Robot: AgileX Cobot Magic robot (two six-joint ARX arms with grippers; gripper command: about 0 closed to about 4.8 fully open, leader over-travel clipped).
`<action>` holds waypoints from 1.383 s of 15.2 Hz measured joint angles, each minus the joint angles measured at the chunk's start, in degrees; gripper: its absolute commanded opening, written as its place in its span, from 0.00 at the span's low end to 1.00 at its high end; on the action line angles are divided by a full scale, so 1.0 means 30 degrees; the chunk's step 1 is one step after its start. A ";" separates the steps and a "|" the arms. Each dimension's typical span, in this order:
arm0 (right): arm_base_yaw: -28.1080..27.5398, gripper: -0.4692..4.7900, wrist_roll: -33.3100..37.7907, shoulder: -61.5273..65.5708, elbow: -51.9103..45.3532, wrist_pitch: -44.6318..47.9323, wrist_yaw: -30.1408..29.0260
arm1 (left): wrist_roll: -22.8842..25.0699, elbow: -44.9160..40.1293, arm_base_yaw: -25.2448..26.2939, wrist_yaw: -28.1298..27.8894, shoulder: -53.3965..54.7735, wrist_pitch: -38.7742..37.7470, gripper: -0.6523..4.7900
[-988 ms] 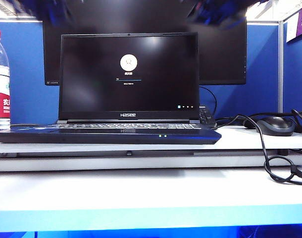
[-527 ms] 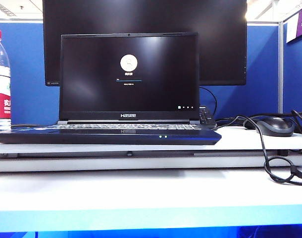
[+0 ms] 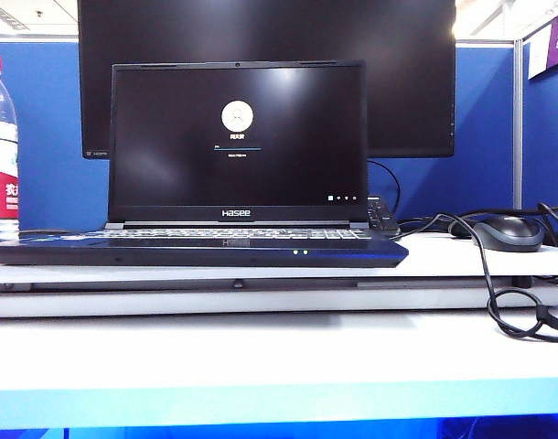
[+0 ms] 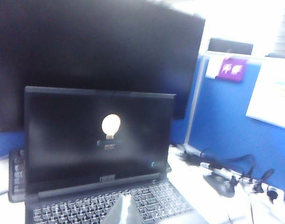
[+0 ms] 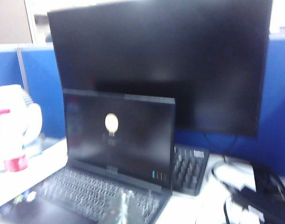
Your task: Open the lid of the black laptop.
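The black laptop [image 3: 197,249] sits on the white desk with its lid [image 3: 238,137] standing upright; the screen shows a login circle above the "Hasee" logo. Neither gripper shows in the exterior view. In the left wrist view, my left gripper [image 4: 122,211] is held back in front of the laptop, facing the lid [image 4: 98,135], its fingertips together in a point and holding nothing. My right gripper [image 5: 125,208], blurred, is also held back in front of the laptop [image 5: 119,135], with its fingers meeting along a thin seam.
A large dark monitor [image 3: 407,82] stands behind the laptop. A water bottle [image 3: 0,146] is at the left. A separate keyboard [image 5: 189,170], a mouse [image 3: 508,231] and looped cables [image 3: 498,302] lie at the right. Blue partitions enclose the desk.
One second ago both arms showed as blurs at the top of the exterior view; they have since left it. The laptop and its lid have not moved.
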 measured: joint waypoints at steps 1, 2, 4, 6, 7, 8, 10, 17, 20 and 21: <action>0.0000 0.09 0.0000 -0.0918 0.0000 -0.0823 0.0000 | -0.0073 0.0000 0.0000 -0.0066 -0.0605 -0.0328 0.11; 0.0000 0.09 0.0000 -0.1734 0.0007 -0.1333 -0.0066 | -0.0364 0.0095 0.0000 0.0022 -0.0627 -0.0925 0.11; 0.0007 0.09 0.0000 -0.2229 0.0299 -0.2433 -0.0117 | -0.0430 0.0095 0.0000 0.0022 -0.0619 -0.1486 0.11; 0.0007 0.09 0.0000 -0.2215 0.0248 -0.3060 -0.0117 | -0.0437 0.0095 0.0000 0.0015 -0.0597 -0.1858 0.11; 0.0007 0.09 0.0000 -0.2229 0.0248 -0.3177 -0.0124 | -0.0437 0.0095 0.0000 0.0015 -0.0597 -0.1865 0.11; 0.0007 0.09 0.0000 -0.2229 0.0248 -0.3184 -0.0124 | -0.0437 0.0095 0.0000 0.0007 -0.0605 -0.1894 0.11; 0.0007 0.09 0.0000 -0.2229 0.0248 -0.3184 -0.0124 | -0.0437 0.0095 0.0000 0.0007 -0.0605 -0.1953 0.11; 0.0007 0.09 0.0000 -0.2229 0.0255 -0.3184 -0.0095 | 0.0488 -0.0911 0.2412 -0.1086 -0.0627 -0.2259 0.11; 0.0007 0.09 0.0000 -0.2229 0.0255 -0.3184 -0.0131 | 0.0044 -0.5479 0.4568 -0.3672 -0.0619 -0.0546 0.11; 0.0007 0.09 0.0000 -0.2229 0.0255 -0.3184 -0.0117 | -0.0437 -0.6841 0.4969 -0.3708 -0.0641 0.1923 0.11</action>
